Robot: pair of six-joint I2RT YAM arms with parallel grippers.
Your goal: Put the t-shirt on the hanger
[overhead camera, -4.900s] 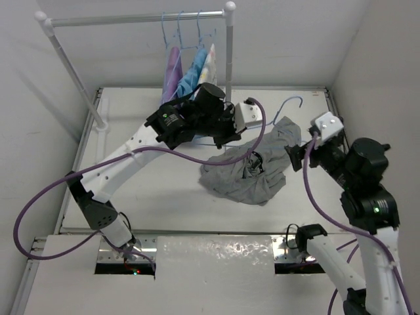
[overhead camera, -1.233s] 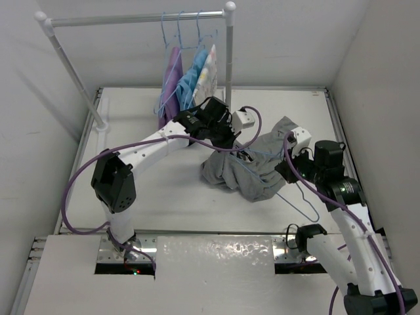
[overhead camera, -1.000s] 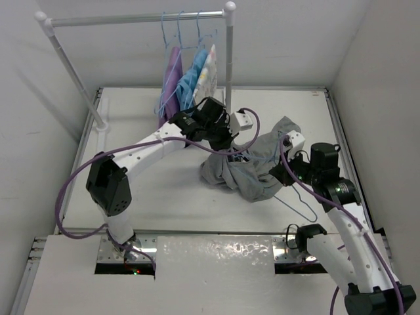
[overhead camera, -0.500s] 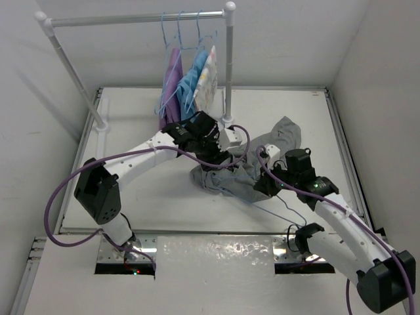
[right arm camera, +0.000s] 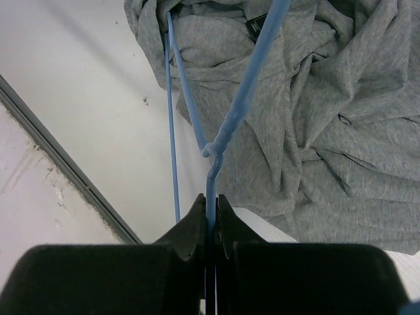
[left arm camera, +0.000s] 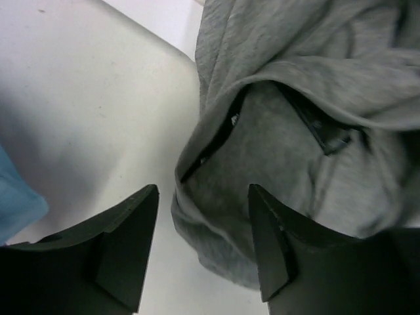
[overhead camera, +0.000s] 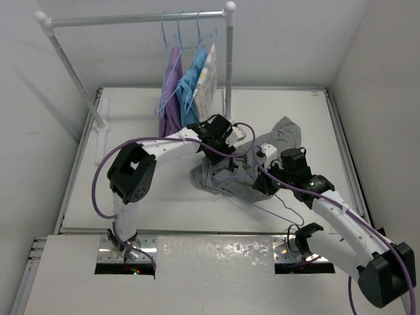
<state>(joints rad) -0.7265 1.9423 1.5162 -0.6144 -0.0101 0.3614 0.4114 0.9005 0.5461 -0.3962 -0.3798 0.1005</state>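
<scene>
Swung slightly right since half a second ago with left gripper (left arm camera: 203, 190); hovers above collar opening of crumpled t-shirt (left arm camera: 295, 164), fingers wide apart, gripping nothing. Clamps tight with right gripper (right arm camera: 210, 203) on neck of hanger (right arm camera: 239, 98), frame reaching across grey cloth. Lies bunched mid-table (overhead camera: 177, 203).

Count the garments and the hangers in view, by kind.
Garments: 4 (grey t-shirt; purple garment, light-blue garment, floral garment on the rack)
Hangers: 4 (wire hanger in the right gripper; three rack hangers)
Total: 8
</scene>
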